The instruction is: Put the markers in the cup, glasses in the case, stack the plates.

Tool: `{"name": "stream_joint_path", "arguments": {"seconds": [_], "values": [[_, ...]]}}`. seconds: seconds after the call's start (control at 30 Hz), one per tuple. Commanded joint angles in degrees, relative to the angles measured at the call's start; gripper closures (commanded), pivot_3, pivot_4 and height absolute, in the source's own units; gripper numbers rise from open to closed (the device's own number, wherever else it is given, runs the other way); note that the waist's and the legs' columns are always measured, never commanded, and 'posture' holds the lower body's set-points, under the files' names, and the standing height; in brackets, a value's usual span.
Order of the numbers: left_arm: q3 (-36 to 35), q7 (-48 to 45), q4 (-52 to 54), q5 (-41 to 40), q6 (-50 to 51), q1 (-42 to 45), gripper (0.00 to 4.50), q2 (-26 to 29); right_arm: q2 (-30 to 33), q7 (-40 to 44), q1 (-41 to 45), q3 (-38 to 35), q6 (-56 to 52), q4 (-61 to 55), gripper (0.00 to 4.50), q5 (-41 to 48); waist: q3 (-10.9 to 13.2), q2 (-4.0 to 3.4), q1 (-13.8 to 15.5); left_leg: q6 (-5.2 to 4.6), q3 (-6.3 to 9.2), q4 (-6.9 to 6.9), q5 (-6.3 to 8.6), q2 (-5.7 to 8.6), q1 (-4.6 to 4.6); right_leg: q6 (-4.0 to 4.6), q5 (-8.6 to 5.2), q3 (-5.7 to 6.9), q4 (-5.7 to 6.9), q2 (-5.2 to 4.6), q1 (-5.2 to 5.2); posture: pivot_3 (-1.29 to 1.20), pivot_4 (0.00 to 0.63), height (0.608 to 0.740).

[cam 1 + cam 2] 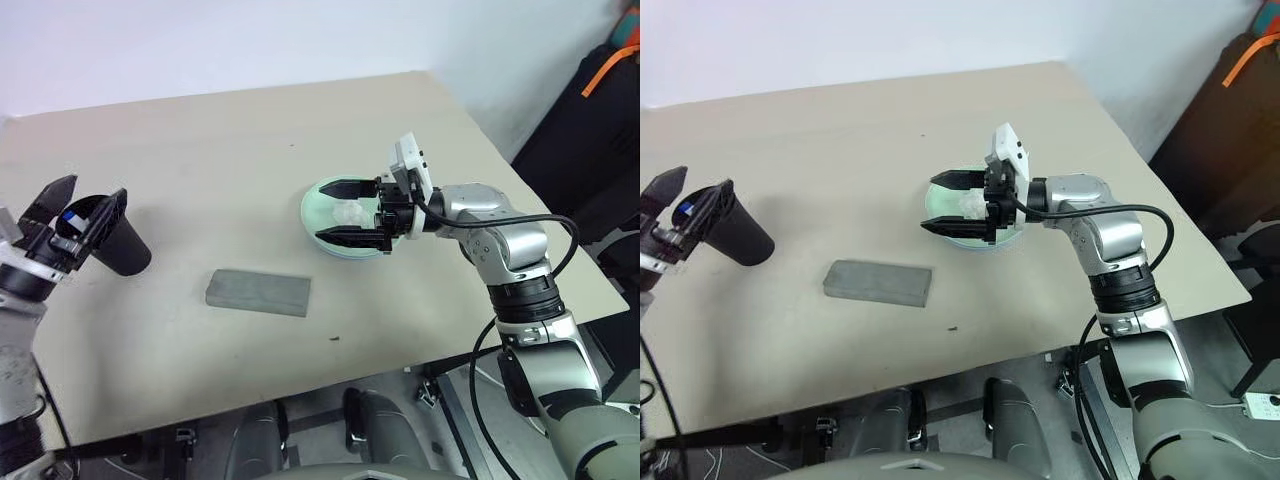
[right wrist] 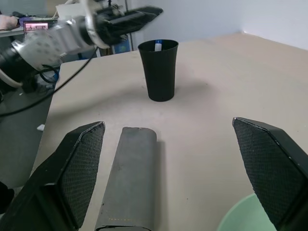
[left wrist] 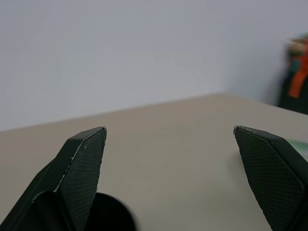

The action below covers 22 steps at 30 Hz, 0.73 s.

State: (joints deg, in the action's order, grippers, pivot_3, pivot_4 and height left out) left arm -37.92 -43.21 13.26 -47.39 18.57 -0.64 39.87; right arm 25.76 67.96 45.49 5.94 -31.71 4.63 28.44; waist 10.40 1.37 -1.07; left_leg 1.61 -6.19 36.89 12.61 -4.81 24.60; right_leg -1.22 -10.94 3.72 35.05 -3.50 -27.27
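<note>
I count one black tapered cup (image 2: 159,70) standing at the table's (image 1: 250,130) left side with a blue-capped marker (image 2: 158,46) poking above its rim, one flat grey case (image 1: 258,291) lying shut mid-table, and a mint green plate (image 1: 322,205) to its right with something pale on it. My left gripper (image 1: 84,200) hangs spread wide and empty just above the cup. My right gripper (image 1: 346,212), wrist bent leftward, hovers wide apart and empty over the plate.
</note>
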Motion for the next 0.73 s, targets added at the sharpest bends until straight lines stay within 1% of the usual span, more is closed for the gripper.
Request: {"name": "stream_joint_path", "arguments": {"seconds": [0.03,0.1,0.23,0.47,0.6,0.73], "values": [[-2.89,-4.28,4.62,-5.61,4.15,-2.49,0.05,3.17,0.5,-0.6,-0.27,-1.77,0.44,-2.11,0.02,1.01,0.0,0.0,0.19,0.0,0.01,0.0,0.0,0.0,-0.01,0.0,-0.01,0.0,0.0,0.01,-0.01,0.0,0.15,0.735],[-1.94,-5.56,5.48,-6.07,5.48,-3.15,0.05,4.28,0.92,-0.68,-1.11,-2.19,0.06,-2.82,0.02,1.37,0.01,-0.01,0.33,0.01,0.07,0.01,0.0,0.0,-0.01,0.01,-0.01,0.02,-0.01,0.03,-0.02,0.0,0.15,0.735],[2.45,-9.66,4.85,-2.36,3.35,-3.19,0.05,4.48,0.89,-1.86,-3.07,-3.31,0.08,-4.45,0.02,2.07,0.03,-0.06,0.25,0.02,0.06,0.02,0.01,-0.01,-0.01,0.01,-0.01,0.05,-0.18,-0.02,0.03,0.0,0.15,0.735],[12.05,-13.91,-3.11,4.59,-1.48,2.92,0.05,1.59,4.56,0.35,-7.71,-5.11,-4.3,-9.14,0.02,6.94,0.02,-0.04,0.42,0.02,-0.11,-0.18,0.02,0.01,0.06,-0.09,0.07,0.07,-0.51,-0.08,0.06,0.0,0.15,0.735],[15.57,-15.3,-5.15,7.14,-3.43,4.54,0.05,-0.1,6.27,-0.91,-11.27,-5.69,-5.05,-12.28,0.02,7.53,0.01,-0.01,0.3,-0.03,-0.14,-0.34,-0.01,0.02,0.08,0.07,0.19,0.07,-0.6,-0.04,0.03,0.0,0.15,0.735],[17.43,-16.58,-7.99,8.55,-4.3,6.18,0.05,-0.75,7.31,-2.24,-14.0,-6.34,-4.41,-14.41,0.02,7.28,0.01,-0.01,0.35,-0.1,-0.13,-0.42,-0.05,0.01,0.04,0.06,0.19,0.07,-0.59,0.02,0.01,0.0,0.15,0.735]]}}
